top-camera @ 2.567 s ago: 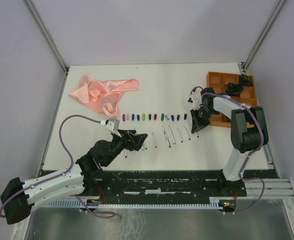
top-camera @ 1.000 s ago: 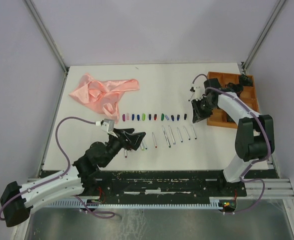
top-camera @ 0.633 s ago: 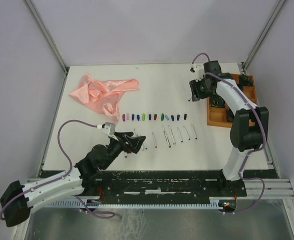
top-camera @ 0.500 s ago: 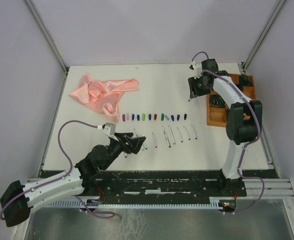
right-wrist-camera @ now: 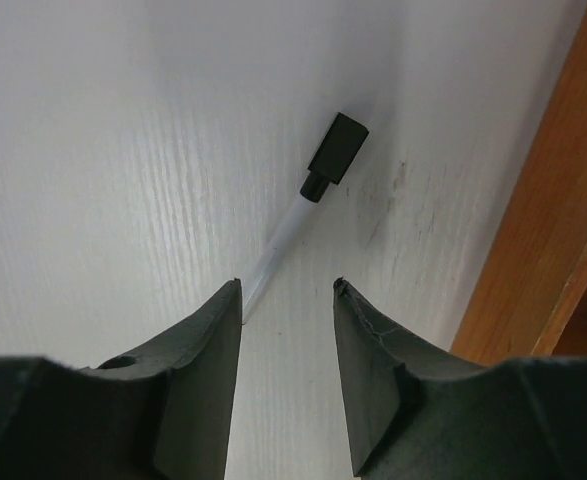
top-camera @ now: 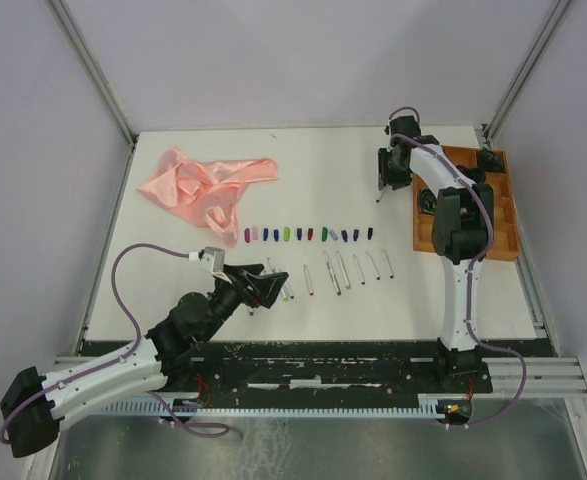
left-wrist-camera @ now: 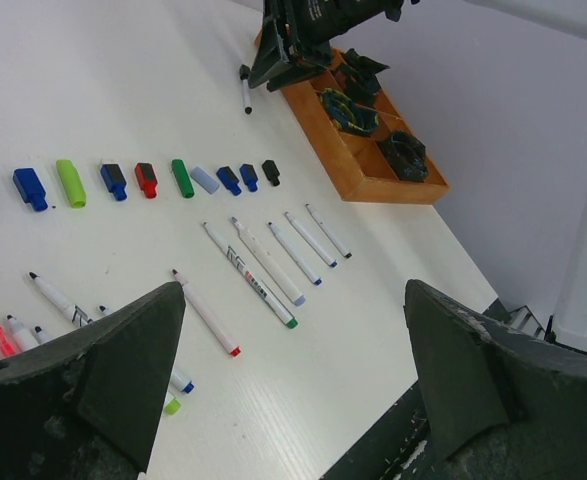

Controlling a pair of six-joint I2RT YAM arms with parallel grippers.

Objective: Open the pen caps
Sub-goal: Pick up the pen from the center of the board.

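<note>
R gripper (right-wrist-camera: 286,288) at 1 o'clock, jaws partly apart, gripping nothing; a black-capped pen (right-wrist-camera: 303,205) lies just past its tips, prob next to be gripped. L gripper (left-wrist-camera: 293,290) gapes empty at 7 o'clock over bare pens (left-wrist-camera: 263,270); pulled caps (left-wrist-camera: 146,178) rowed mid tabletop (top-camera: 323,180)

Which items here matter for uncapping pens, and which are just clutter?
Job: pen caps in a row; uncapped pens nearer the arms; black-capped pen by the right gripper.
Clutter: pink cloth; wooden tray holding dark items.

light: bright, even | shadows: soft, faint | focus: top view sharp, wrist-view foregrounds blurred
</note>
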